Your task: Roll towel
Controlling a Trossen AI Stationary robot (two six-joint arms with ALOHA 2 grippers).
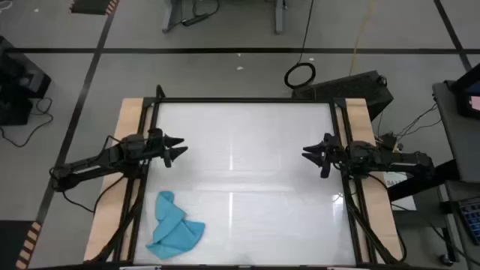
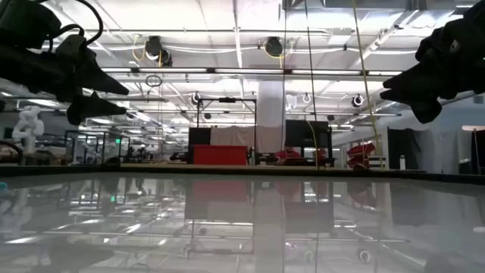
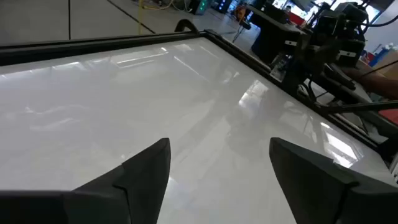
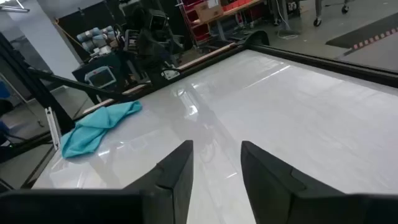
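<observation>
near the table's [image 1: 240, 112] front-left edge, crumpled towel [image 1: 175, 229], left gripper [image 1: 178, 149] released, right gripper [image 1: 309, 153] parted, empty, both mid-table edges

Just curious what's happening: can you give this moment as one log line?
towel: crumpled, near-left table corner, untouched | left end effector: open, raised | right end effector: open, raised

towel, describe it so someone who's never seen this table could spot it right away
Start at the white tabletop and go to its near left corner, on the left gripper's side. The towel lies there in a crumpled heap, not flat or rolled. It is the only turquoise-blue, soft thing on the table.
</observation>
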